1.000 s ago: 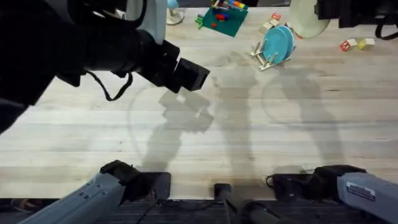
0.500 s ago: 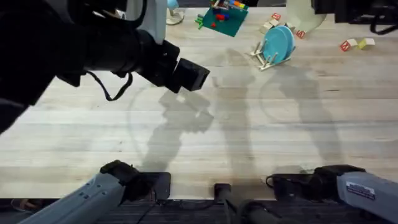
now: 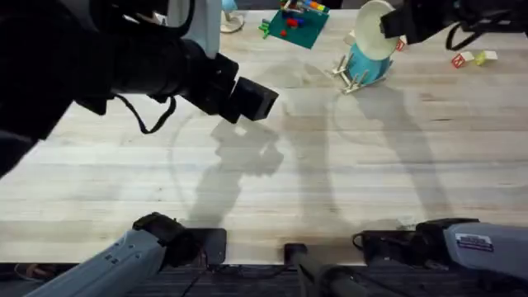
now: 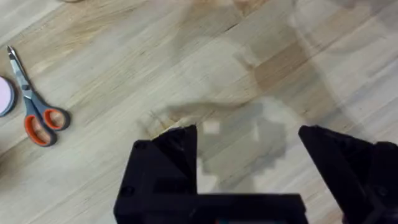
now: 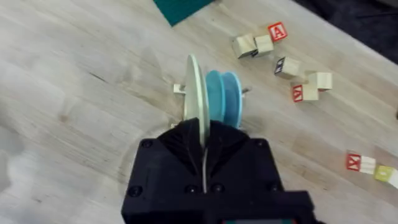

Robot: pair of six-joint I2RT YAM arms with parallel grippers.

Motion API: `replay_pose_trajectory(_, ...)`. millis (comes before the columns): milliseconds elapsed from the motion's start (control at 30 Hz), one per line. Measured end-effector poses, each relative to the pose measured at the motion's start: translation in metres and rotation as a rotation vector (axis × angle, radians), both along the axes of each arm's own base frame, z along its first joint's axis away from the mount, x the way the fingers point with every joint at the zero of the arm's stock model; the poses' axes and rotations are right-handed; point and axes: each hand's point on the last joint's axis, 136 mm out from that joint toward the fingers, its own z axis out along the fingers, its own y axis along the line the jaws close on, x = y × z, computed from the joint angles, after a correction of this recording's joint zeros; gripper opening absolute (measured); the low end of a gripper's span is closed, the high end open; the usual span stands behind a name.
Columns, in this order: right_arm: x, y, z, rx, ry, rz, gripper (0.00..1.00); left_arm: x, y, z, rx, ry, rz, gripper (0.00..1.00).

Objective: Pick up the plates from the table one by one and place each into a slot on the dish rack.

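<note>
**Q:** Above the table, seen from overhead, why do we find the plate held on edge?

**A:** We judge that only an upright plate fits a narrow gap between pegs. The right gripper (image 3: 394, 23) is clamped on one pale cream-yellow round plate (image 3: 369, 27), poised just over the small light-wood pegged dish rack (image 3: 353, 76). Two turquoise-blue round plates (image 3: 369, 59) already stand in the rack, leaning slightly. We count three plates, one rack, and one green toy-brick baseplate (image 3: 294, 25) nearby. The pale plank wooden table (image 3: 330, 181) carries no further plates that we can see.

**Q:** And from the left wrist?

**A:** The left gripper (image 4: 249, 143) hangs with its black fingers apart, holding nothing. We count one pair of orange-handled scissors (image 4: 34, 106) lying on the planks.

**Q:** From the right wrist?

**A:** We see the cream plate edge-on between closed fingers, just beside the turquoise ones, so the free slot next to them seems the aim. Several lettered wooden blocks (image 5: 277, 31) lie scattered beyond; we make out roughly eight.
</note>
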Motion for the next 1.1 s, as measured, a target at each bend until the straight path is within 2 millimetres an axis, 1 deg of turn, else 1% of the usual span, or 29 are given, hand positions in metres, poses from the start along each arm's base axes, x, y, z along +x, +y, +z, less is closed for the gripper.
replay_pose_trajectory(333,0.015,0.002,-0.037,-0.008,0.078,0.001,0.029,0.000,0.000,0.000,0.000,0.000,0.000,0.995)
replay_pose_trajectory(700,0.021,0.003,-0.068,-0.016,0.157,0.001,0.029,0.000,0.000,0.000,0.000,0.001,0.000,0.995)
replay_pose_trajectory(833,0.021,0.003,-0.074,-0.014,0.172,0.004,0.029,0.000,0.000,0.000,0.000,0.000,0.000,0.995)
replay_pose_trajectory(1100,0.022,0.004,-0.074,-0.012,0.170,0.004,0.029,0.000,0.000,0.000,0.000,0.000,0.000,0.995)
